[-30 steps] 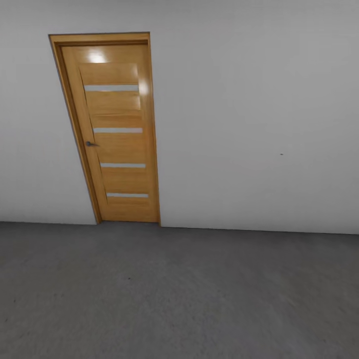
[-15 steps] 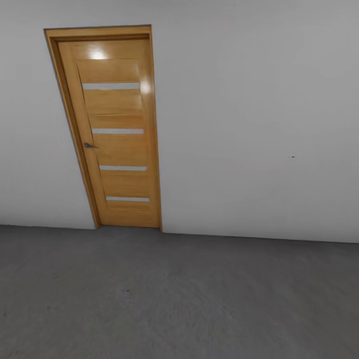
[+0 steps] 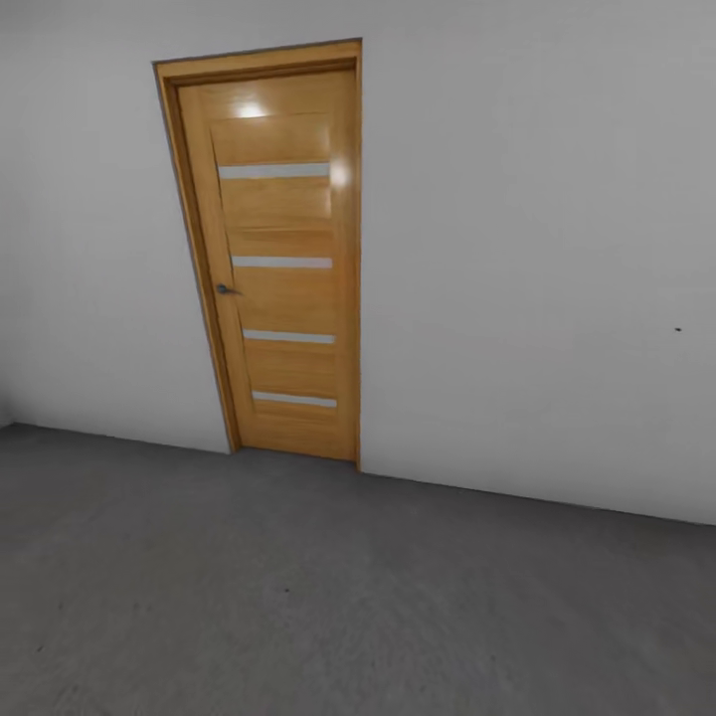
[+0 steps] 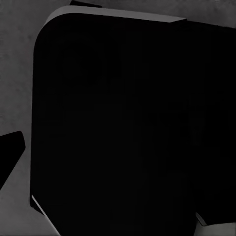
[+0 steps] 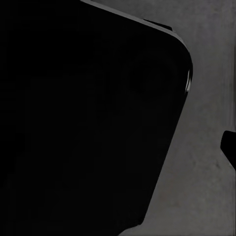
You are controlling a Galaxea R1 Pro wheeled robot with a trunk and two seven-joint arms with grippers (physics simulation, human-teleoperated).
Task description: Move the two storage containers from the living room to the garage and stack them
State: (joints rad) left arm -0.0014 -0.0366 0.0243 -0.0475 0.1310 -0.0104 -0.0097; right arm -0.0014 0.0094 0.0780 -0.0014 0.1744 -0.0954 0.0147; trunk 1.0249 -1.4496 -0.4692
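Here: wooden door (image 3: 283,264) shut | grey floor (image 3: 298,597) | jaws' state: cannot tell

Dark speckled concrete floor (image 3: 298,597)

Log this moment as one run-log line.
place: garage | ahead: closed wooden door in pale wall | floor: grey concrete | containers: unseen | phase: driving

So there's a door (image 3: 273,254) set in the far wall (image 3: 527,249), left of centre, handle (image 3: 226,289) on its left edge. The floor (image 3: 328,597) runs from near up to that wall.
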